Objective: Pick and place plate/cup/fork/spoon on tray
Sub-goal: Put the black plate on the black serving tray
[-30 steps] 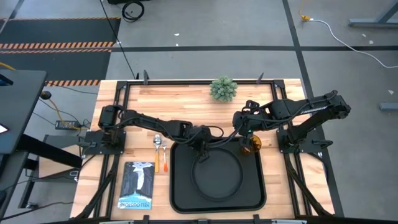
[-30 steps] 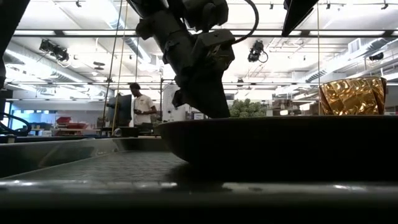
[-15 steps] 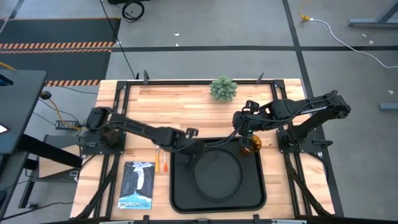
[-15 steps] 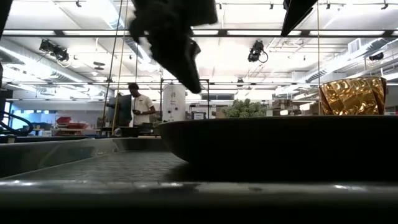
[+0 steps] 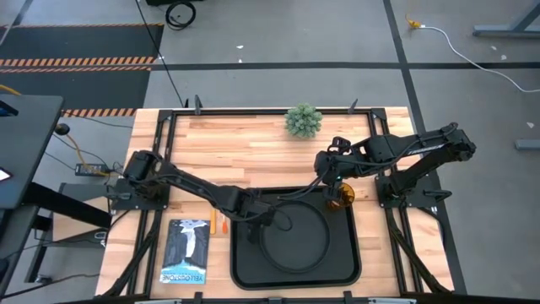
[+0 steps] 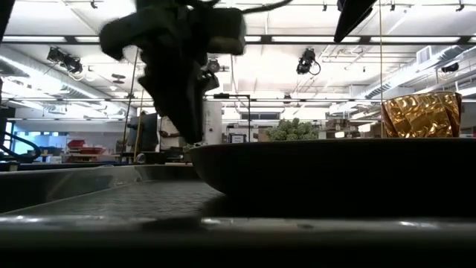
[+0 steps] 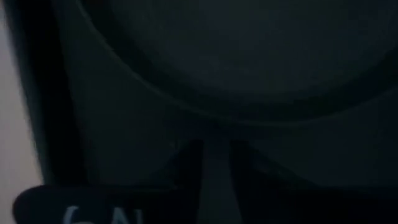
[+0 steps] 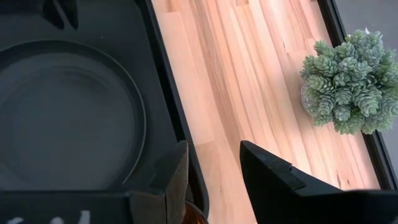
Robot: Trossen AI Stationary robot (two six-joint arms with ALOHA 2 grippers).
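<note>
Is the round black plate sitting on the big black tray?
Yes, from above the plate lies flat inside the tray, within its raised rim.

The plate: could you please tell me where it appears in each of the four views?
High view: plate lies centred in the tray.
Low view: its dark side rim fills the right foreground.
Left wrist view: its curved rim arcs across the upper part of the frame.
Right wrist view: beside the tray's edge.
Shared landmark: the tray.
</note>
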